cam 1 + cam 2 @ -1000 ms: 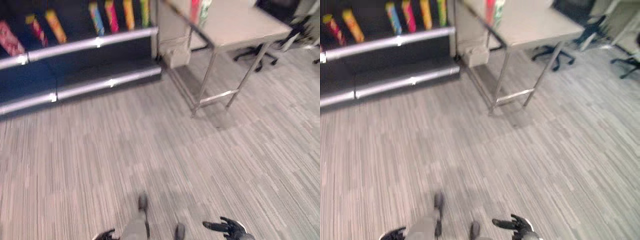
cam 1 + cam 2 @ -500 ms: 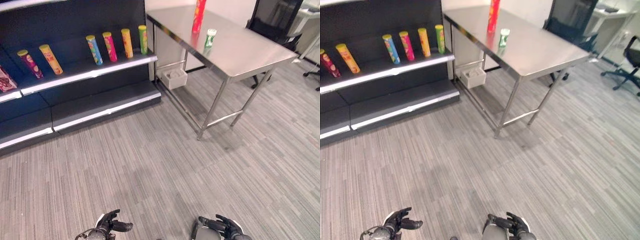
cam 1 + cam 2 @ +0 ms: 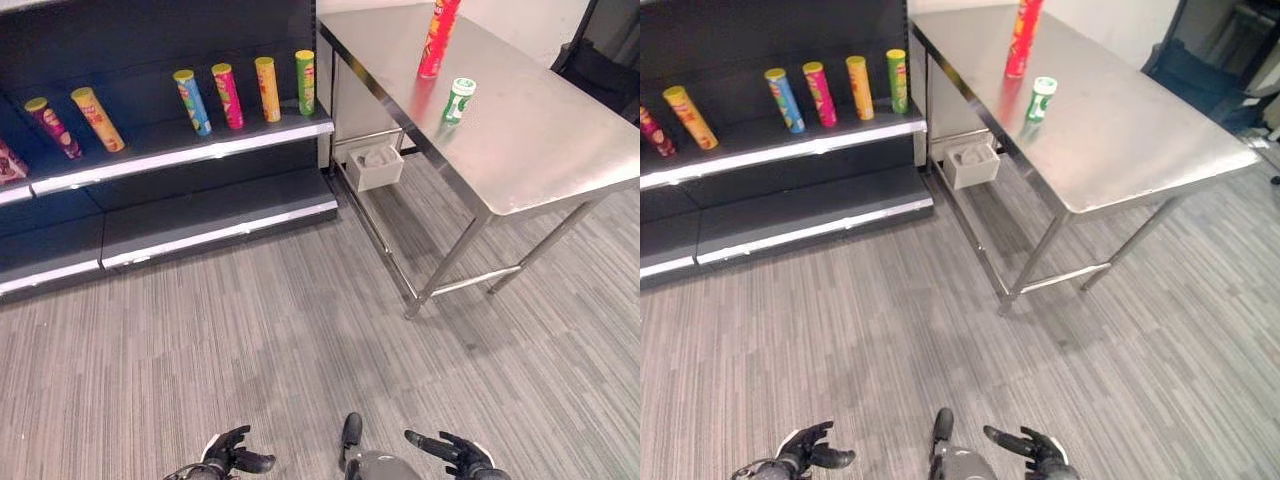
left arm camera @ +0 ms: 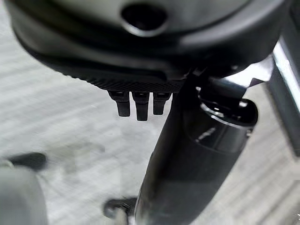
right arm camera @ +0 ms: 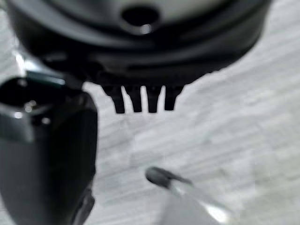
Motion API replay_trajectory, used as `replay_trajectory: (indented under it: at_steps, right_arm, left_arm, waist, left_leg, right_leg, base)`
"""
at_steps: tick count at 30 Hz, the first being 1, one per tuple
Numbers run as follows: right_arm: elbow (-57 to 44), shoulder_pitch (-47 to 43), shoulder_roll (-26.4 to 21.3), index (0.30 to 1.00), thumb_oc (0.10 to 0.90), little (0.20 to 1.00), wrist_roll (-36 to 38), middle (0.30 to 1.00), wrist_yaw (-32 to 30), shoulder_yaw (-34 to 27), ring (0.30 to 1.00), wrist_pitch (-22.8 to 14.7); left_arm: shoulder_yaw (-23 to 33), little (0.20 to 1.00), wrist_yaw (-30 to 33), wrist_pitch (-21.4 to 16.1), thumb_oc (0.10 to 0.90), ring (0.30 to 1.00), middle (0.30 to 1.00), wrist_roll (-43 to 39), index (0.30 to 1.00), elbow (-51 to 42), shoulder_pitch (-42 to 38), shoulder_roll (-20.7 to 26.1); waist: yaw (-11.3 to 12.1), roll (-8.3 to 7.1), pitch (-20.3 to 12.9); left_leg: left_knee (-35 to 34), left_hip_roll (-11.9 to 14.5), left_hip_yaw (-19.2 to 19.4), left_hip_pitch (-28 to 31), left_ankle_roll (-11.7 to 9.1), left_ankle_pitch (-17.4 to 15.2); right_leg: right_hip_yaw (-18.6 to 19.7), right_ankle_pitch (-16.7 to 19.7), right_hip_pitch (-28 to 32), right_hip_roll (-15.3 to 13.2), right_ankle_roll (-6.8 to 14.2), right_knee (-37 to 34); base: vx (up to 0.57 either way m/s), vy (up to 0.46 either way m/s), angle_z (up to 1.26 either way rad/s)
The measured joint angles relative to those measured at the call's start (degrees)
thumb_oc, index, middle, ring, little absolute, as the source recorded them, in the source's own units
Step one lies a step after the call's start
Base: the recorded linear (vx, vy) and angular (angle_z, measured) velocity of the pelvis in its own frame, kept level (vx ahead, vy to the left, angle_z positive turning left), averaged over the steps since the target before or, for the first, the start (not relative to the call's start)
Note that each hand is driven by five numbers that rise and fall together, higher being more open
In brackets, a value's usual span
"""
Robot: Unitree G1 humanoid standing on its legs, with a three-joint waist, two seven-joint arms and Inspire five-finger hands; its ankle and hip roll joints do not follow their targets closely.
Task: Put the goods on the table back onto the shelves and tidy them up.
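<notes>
- The head camera had swung and steadied over the last second, so the steel table (image 3: pixel 560 150) sat larger and further right in the eye views than half a second before; the goods themselves had not shifted.
- Two goods stood on the table: a tall red tube can (image 3: pixel 439 38) near the far edge and a short green can (image 3: pixel 458 100) just beside it, toward the robot.
- On the dark shelf (image 3: pixel 180 150) a row of tube cans stood tilted: green (image 3: pixel 305 82), yellow (image 3: pixel 266 88), pink (image 3: pixel 227 95) and blue (image 3: pixel 191 101), with an orange one (image 3: pixel 96 118) and a dark red one (image 3: pixel 50 127) further left.
- The left hand (image 3: pixel 232 458) hung low over the carpet, fingers relaxed, holding nothing.
- The right hand (image 3: pixel 450 452) was likewise spread and empty.
- Judged from this, nothing had been picked up yet; the robot seemed to be lining up its approach to the table.
</notes>
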Motion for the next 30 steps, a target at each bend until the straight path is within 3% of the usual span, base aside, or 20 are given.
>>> replay_trajectory:
  at_steps: [2,4,6,7,8,9,12,14,15,17,18,19,20,21,22,24,26,27,29,30]
  right_arm:
    - [-0.6,0.1,0.1,0.900,0.800,0.900,0.1,0.900,-0.1,0.2,0.900,0.1]
    - [-1.6,0.2,0.2,0.900,0.800,0.900,0.2,0.900,-0.1,0.6,0.900,0.1]
    - [-1.2,-1.1,0.7,0.900,0.800,0.900,0.3,0.900,-0.3,0.9,0.900,0.2]
    - [-0.6,-1.0,0.9,0.900,0.800,0.900,0.4,0.900,-0.4,1.1,0.900,0.3]
    - [-0.2,-1.2,0.7,0.900,0.800,0.900,0.4,0.900,-0.3,1.3,0.900,0.3]
    - [-0.3,-1.8,0.5,0.900,0.800,0.900,0.5,0.900,-0.4,1.3,0.900,0.3]
    - [-0.1,-0.6,0.0,0.900,0.800,0.900,0.5,0.900,-0.8,1.8,0.900,0.2]
    - [0.8,-0.5,-0.7,0.900,0.800,0.900,0.5,0.900,-0.9,2.7,0.900,0.4]
    - [0.9,0.0,-0.9,0.900,0.800,0.900,0.5,0.900,-1.2,2.7,0.900,0.5]
    - [0.7,0.2,-1.4,0.900,0.800,0.900,0.4,0.900,-1.2,2.2,0.900,0.0]
    - [0.9,0.6,-1.7,0.900,0.800,0.900,0.3,0.900,-1.2,2.2,0.900,0.1]
    - [0.9,1.1,-1.3,0.900,0.800,0.900,0.0,0.900,-1.2,2.2,0.900,0.1]
    - [1.5,1.4,-0.4,0.900,0.800,0.900,-0.1,0.900,-1.1,1.9,0.900,0.1]
    - [2.6,1.3,0.3,0.900,0.800,0.900,-0.1,0.900,-1.2,1.1,0.900,0.0]
    - [3.0,1.3,0.6,0.900,0.800,0.900,-0.1,0.900,-1.2,0.8,0.900,0.2]
    - [2.9,0.8,1.4,0.900,0.800,0.900,-0.7,0.900,-1.0,0.6,0.900,0.3]
    - [2.3,0.0,1.3,0.900,0.800,0.900,-0.7,0.900,-0.9,0.6,0.900,0.1]
    - [0.9,0.7,1.5,0.900,0.800,0.900,-0.7,0.900,-0.9,0.9,0.900,0.3]
    - [0.0,0.7,2.4,0.900,0.800,0.900,-0.7,0.900,-1.0,2.3,0.900,0.5]
    - [-0.1,0.7,2.7,0.900,0.800,0.900,-0.7,0.900,-1.0,2.2,0.900,0.6]
  left_arm:
    - [0.5,0.900,-0.1,-0.2,0.800,0.900,0.900,-0.3,0.900,-0.7,0.1,0.1]
    - [0.9,0.900,0.0,-0.2,0.800,0.900,0.900,-0.4,0.900,-1.0,0.0,0.0]
    - [1.6,0.900,-0.3,0.1,0.800,0.900,0.900,-1.6,0.900,-0.9,-0.4,0.3]
    - [1.8,0.900,-0.1,0.0,0.800,0.900,0.900,-2.0,0.900,-0.8,-1.8,0.8]
    - [1.9,0.900,0.1,-0.1,0.800,0.900,0.900,-2.1,0.900,-0.7,-2.1,1.0]
    - [1.9,0.900,0.1,0.0,0.800,0.900,0.900,-2.1,0.900,-0.6,-2.0,1.1]
    - [0.0,0.900,0.0,0.0,0.800,0.900,0.900,-2.1,0.900,0.3,-1.6,0.8]
    - [-0.1,0.900,0.0,-0.2,0.800,0.900,0.900,-2.5,0.900,0.3,-1.9,0.3]
    - [0.3,0.900,0.1,-0.7,0.800,0.900,0.900,-2.6,0.900,0.2,-1.8,-0.2]
    - [-0.1,0.900,0.1,-0.7,0.800,0.900,0.900,-2.4,0.900,0.2,-1.0,-0.2]
    - [-0.2,0.900,0.1,-0.7,0.800,0.900,0.900,-2.1,0.900,0.3,-0.2,-0.2]
    - [-0.1,0.900,0.2,-0.7,0.800,0.900,0.900,-2.1,0.900,0.2,-0.1,0.4]
    - [0.1,0.900,0.2,-0.6,0.800,0.900,0.900,-2.0,0.900,0.9,0.1,1.1]
    - [0.4,0.900,0.2,-0.6,0.800,0.900,0.900,-1.9,0.900,1.8,0.3,1.3]
    - [0.3,0.900,0.1,-0.6,0.800,0.900,0.900,-1.8,0.900,1.9,0.6,1.5]
    - [-0.2,0.900,0.1,-0.6,0.800,0.900,0.900,-0.7,0.900,1.8,0.0,2.5]
    - [-0.3,0.900,0.1,-0.3,0.800,0.900,0.900,-0.4,0.900,1.9,-0.4,3.0]
    - [-0.4,0.900,0.2,-0.3,0.800,0.900,0.900,-0.4,0.900,1.8,-1.2,3.5]
    - [-1.3,0.900,0.3,-0.3,0.800,0.900,0.900,-0.4,0.900,1.2,-1.9,5.1]
    - [-2.0,0.900,0.2,-0.3,0.800,0.900,0.900,-0.4,0.900,1.0,-1.9,5.6]
  waist:
    - [0.6,-0.62,0.2]
    - [0.4,-1.26,0.7]
    - [0.5,-1.71,2.3]
    - [1.2,-2.71,3.3]
    - [2.0,-2.47,3.7]
    - [1.5,-1.35,4.3]
    - [1.7,1.65,3.7]
    - [2.2,3.42,4.0]
    - [3.5,3.83,3.8]
    - [3.7,4.72,2.7]
    - [3.6,5.43,2.1]
    - [3.4,4.17,2.0]
    - [3.2,1.97,1.6]
    - [3.1,0.74,0.8]
    - [3.1,0.37,0.3]
    - [3.6,0.98,-0.6]
    - [2.8,2.79,0.0]
    - [1.8,2.42,-0.1]
    - [2.0,0.84,0.3]
    - [2.3,0.84,0.5]
  left_leg:
    - [15.0,-0.1,-2.3,-8.6,-2.9,3.7]
    - [21.3,0.7,-2.1,-16.3,-2.7,6.3]
    - [22.4,2.5,0.3,-21.0,0.2,5.5]
    - [15.8,2.9,3.3,-22.5,2.3,4.2]
    - [7.1,3.1,4.8,-22.7,2.3,4.6]
    - [2.0,3.7,4.9,-23.4,1.2,5.5]
    - [-29.8,4.3,4.6,-21.5,-2.2,11.8]
    - [-31.5,4.8,-0.7,-23.2,-4.0,14.1]
    - [-31.5,4.3,-0.8,-22.9,-3.5,15.3]
    - [-31.4,4.1,-0.6,-21.4,-3.1,15.1]
    - [-31.2,3.6,-0.5,-19.3,-0.3,17.5]
    - [-31.1,2.3,0.5,-18.1,4.4,21.1]
    - [-31.2,0.1,1.9,-16.6,6.4,20.0]
    - [-31.3,-1.7,3.4,-15.2,7.8,18.8]
    - [-31.4,-2.8,4.3,-14.2,8.7,17.8]
    - [-31.4,-3.7,7.9,-12.5,10.5,15.1]
    - [-31.1,-3.6,8.8,-11.5,11.3,14.9]
    - [-31.1,-4.5,8.5,-11.2,12.3,14.1]
    - [-31.2,-6.5,9.3,-10.9,12.9,13.6]
    - [-31.2,-6.5,9.8,-10.5,12.1,12.7]
  right_leg:
    - [0.3,-1.6,1.8,0.4,-1.6,-0.6]
    - [0.3,-2.5,2.4,0.3,-2.5,-0.3]
    - [0.7,-3.6,4.6,0.2,-2.1,-0.7]
    - [1.5,-3.8,5.4,-0.8,-2.2,-1.2]
    - [1.9,-4.0,6.2,-1.3,-1.8,-1.2]
    - [1.6,-4.4,7.5,-1.1,-1.8,-1.2]
    - [2.6,-6.7,9.7,-0.2,1.5,-1.2]
    - [3.7,-7.6,11.2,0.8,2.4,-1.2]
    - [5.4,-8.4,13.0,0.4,3.0,-1.2]
    - [7.8,-10.1,15.6,-0.1,5.1,-0.8]
    - [9.0,-11.3,16.7,-0.5,7.1,-0.8]
    - [9.6,-11.8,17.6,-2.2,8.3,-0.8]
    - [9.4,-12.0,18.6,-4.8,8.9,-0.7]
    - [9.4,-12.0,19.3,-6.9,9.1,-0.1]
    - [9.1,-11.9,19.4,-8.2,9.5,0.6]
    - [8.6,-12.9,14.1,-10.6,12.3,10.8]
    - [8.7,-14.8,2.9,-12.5,15.0,32.4]
    - [8.7,-15.9,-0.6,-14.0,16.6,36.1]
    - [8.2,-15.8,-6.3,-17.7,17.0,38.8]
    - [6.5,-15.7,-6.8,-18.9,17.0,33.6]
  base:
    - [0.12,-0.238,-0.06]
    - [0.14,-0.143,0.01]
    - [0.19,-0.053,0.03]
    - [0.16,0.024,-0.27]
    - [0.23,0.063,-0.31]
    - [0.21,0.102,-0.29]
    - [0.33,0.144,-0.04]
    - [0.25,0.115,-0.28]
    - [0.33,0.216,-0.81]
    - [0.29,0.243,-0.87]
    - [0.24,0.314,-0.67]
    - [0.30,0.391,-0.55]
    - [0.20,0.295,-0.45]
    - [0.16,0.260,-0.40]
    - [0.14,0.350,-0.61]
    - [0.03,0.277,-0.75]
    - [-0.03,0.125,-0.26]
    - [0.04,0.107,0.11]
    - [0.16,-0.068,0.12]
    - [0.13,-0.111,-0.12]
